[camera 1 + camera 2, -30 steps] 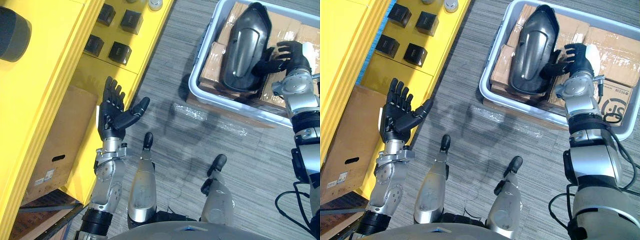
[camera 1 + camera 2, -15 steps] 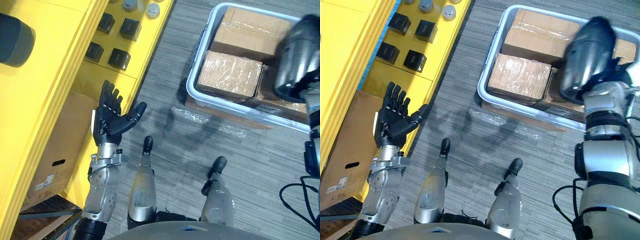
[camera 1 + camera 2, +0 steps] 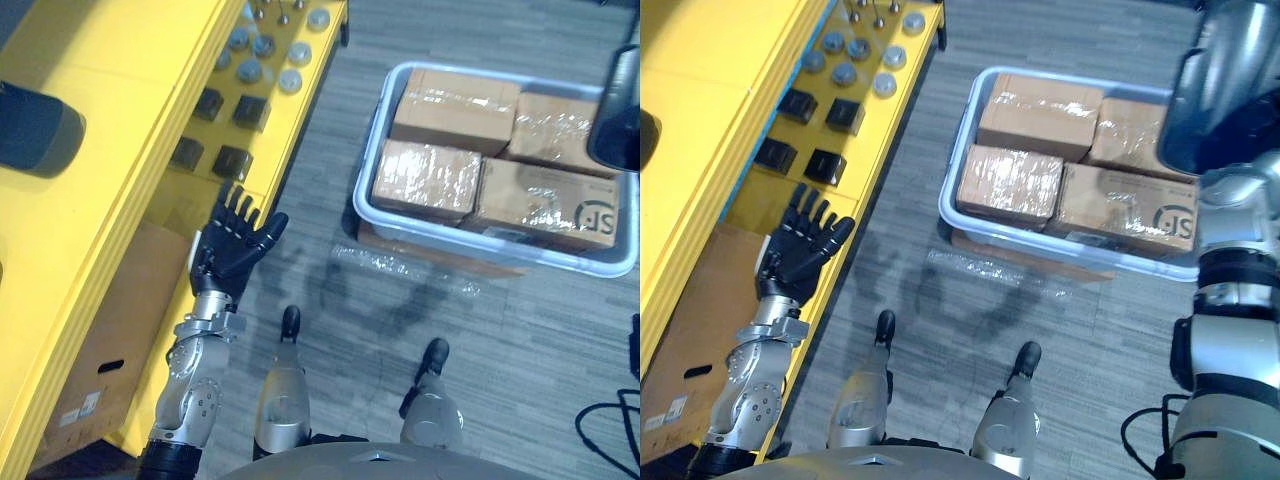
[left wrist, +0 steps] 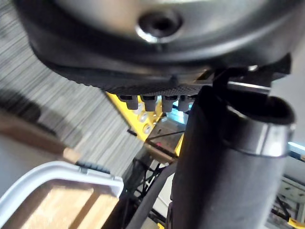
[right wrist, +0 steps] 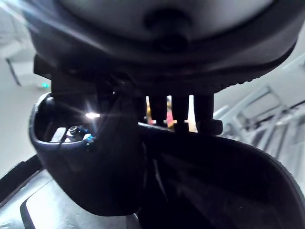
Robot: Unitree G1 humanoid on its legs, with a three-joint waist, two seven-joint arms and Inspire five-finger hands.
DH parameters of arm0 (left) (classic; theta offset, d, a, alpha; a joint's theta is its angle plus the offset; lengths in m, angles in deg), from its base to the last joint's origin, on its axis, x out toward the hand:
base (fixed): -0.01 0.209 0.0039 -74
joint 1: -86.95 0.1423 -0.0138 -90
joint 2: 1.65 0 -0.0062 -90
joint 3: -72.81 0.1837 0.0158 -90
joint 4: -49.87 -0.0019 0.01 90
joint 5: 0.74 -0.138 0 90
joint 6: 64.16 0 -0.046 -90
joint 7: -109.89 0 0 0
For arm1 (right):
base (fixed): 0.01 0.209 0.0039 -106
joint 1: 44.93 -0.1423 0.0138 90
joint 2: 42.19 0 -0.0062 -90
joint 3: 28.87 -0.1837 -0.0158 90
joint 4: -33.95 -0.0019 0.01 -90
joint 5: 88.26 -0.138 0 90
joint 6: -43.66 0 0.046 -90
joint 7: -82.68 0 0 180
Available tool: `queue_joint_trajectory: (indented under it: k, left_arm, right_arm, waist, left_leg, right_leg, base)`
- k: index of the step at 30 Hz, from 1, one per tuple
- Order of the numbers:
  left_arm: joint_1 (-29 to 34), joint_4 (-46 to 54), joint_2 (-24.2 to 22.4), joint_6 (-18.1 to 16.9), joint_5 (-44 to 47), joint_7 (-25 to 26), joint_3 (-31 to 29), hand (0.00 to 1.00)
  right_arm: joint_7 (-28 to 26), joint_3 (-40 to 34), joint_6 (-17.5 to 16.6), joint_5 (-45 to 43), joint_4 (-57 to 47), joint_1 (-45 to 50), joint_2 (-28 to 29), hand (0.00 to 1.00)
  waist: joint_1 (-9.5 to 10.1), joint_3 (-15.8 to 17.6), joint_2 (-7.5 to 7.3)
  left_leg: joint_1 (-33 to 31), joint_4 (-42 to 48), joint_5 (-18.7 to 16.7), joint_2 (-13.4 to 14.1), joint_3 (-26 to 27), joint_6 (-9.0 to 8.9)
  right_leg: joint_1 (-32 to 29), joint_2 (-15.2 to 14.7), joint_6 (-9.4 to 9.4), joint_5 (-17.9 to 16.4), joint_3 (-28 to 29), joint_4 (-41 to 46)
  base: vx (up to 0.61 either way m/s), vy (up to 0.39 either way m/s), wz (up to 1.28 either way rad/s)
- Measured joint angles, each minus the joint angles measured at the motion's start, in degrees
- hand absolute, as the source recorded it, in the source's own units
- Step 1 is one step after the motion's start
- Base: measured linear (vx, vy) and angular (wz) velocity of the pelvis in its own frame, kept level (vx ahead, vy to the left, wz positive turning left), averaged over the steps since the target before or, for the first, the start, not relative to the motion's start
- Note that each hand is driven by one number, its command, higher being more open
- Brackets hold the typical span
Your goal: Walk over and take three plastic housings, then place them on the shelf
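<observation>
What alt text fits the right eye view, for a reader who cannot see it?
Seen from above, the robot's right arm holds a dark plastic housing raised near a grey bin of wrapped cardboard boxes on the floor. Its left hand is open, fingers spread, beside a yellow shelf bearing small black parts.

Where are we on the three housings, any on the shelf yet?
Possibly one done: a dark rounded object lies on the yellow shelf, though I cannot confirm it is a housing. In hand: the right hand grips a plastic housing, held up by the bin of cardboard boxes. The left hand is open and empty by the shelf. Left: shelve this one, then fetch the rest.
</observation>
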Motion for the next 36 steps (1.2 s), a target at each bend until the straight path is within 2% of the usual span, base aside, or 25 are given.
queue_joint_trajectory:
  k: [3, 6, 7, 9, 13, 16, 23, 26, 29, 36]
  left_arm:
    - [-2.2, -1.7, -0.2, 2.0, 0.9, -1.3, 3.8, 1.00]
    - [-7.7, -3.1, -0.9, 4.9, 3.2, -3.4, 8.7, 1.00]
    - [-9.1, -3.4, -1.0, 5.4, 3.2, -3.7, 9.8, 1.00]
    - [-11.1, -4.2, -1.5, 6.0, 3.1, -3.6, 10.5, 1.00]
    - [-12.3, -7.2, -3.0, 6.6, 2.9, -1.6, 10.9, 1.00]
    - [-12.4, -8.5, -3.6, 7.8, 1.4, 1.8, 10.9, 1.00]
    - [-12.7, -10.7, -5.0, 9.0, -0.5, 3.2, 12.9, 1.00]
    - [-13.6, -12.9, -5.3, 9.4, 1.2, 1.7, 16.1, 1.00]
    - [-14.8, -14.6, -5.3, 9.4, 5.6, -2.0, 18.3, 1.00]
    - [-14.9, -16.4, -4.0, 8.6, 11.4, -7.8, 19.3, 1.00]
  right_arm:
    - [0.1, 0.3, -3.0, 4.0, -4.7, 3.2, 3.9, 0.00]
    - [0.1, 0.5, -5.8, 7.5, -10.3, 8.0, 9.9, 0.00]
    - [0.1, 0.7, -6.8, 8.0, -12.5, 9.9, 12.5, 0.00]
    - [0.3, 0.8, -7.9, 9.6, -16.4, 12.7, 15.7, 0.00]
    - [0.9, 0.7, -9.1, 11.8, -26.3, 19.7, 21.6, 0.00]
    - [1.1, 0.8, -11.0, 11.9, -32.0, 24.5, 26.2, 0.00]
    - [0.9, 5.3, -12.0, 11.2, -33.0, 29.3, 33.0, 0.00]
    - [0.5, 10.6, -12.0, 11.2, -32.7, 31.0, 34.8, 0.00]
    - [0.0, 13.4, -12.0, 11.2, -30.9, 31.1, 35.8, 0.00]
    - [1.5, 14.2, -12.1, 10.8, -27.9, 31.1, 36.9, 0.00]
  waist:
    - [-0.28, -2.6, -0.97]
    - [-0.90, -5.7, -3.13]
    - [-1.75, -7.1, -3.89]
    - [-2.40, -8.2, -4.75]
    - [-4.15, -11.1, -5.18]
    - [-5.08, -12.2, -5.24]
    - [-6.28, -14.8, -5.23]
    - [-6.27, -15.8, -5.38]
    - [-5.97, -16.1, -5.79]
    - [-5.83, -17.3, -6.45]
  left_leg:
    - [1.1, 0.0, -0.4, 0.7, 1.3, -0.16]
    - [3.3, -0.1, -1.0, 1.3, 3.4, -0.41]
    - [3.8, -0.1, -1.3, 1.5, 4.0, -0.60]
    - [5.6, -0.1, -1.7, 1.8, 5.4, -0.71]
    - [7.8, -0.2, -2.4, 2.0, 7.9, -0.89]
    - [9.3, -0.2, -3.0, 2.0, 9.7, -1.02]
    - [9.6, -0.2, -3.3, 2.1, 10.2, -1.38]
    - [9.6, -0.1, -3.3, 2.1, 10.2, -1.25]
    - [9.6, -0.1, -3.3, 2.1, 10.2, -1.24]
    - [9.6, 0.0, -3.6, 2.1, 10.2, -1.10]
  right_leg:
    - [0.4, 0.7, -0.18, -0.2, 0.4, 0.0]
    - [1.2, 1.1, -0.50, -0.4, 1.8, 0.0]
    - [1.3, 1.2, -0.53, -0.4, 2.3, 0.0]
    - [1.7, 1.5, -0.62, -0.5, 3.4, 0.0]
    - [2.1, 1.6, -0.66, -0.9, 5.2, 0.0]
    - [2.0, 1.6, -0.83, -1.1, 6.3, -0.1]
    - [1.9, 1.5, -0.85, -1.0, 6.2, -0.1]
    - [2.0, 1.5, -0.85, -0.6, 6.2, -0.1]
    - [2.0, 1.5, -0.85, -0.6, 6.1, -0.1]
    - [2.1, 1.5, -0.84, -0.6, 6.1, -0.1]
  base:
    - [0.06, -0.038, -0.17]
    - [0.02, -0.023, -0.25]
    - [0.01, -0.017, -0.29]
    - [0.00, -0.010, -0.31]
    - [-0.04, -0.012, -0.30]
    - [-0.04, -0.005, -0.27]
    - [-0.02, -0.001, -0.05]
    - [0.00, 0.000, 0.00]
    - [0.00, 0.000, 0.00]
    - [0.00, 0.000, 0.00]
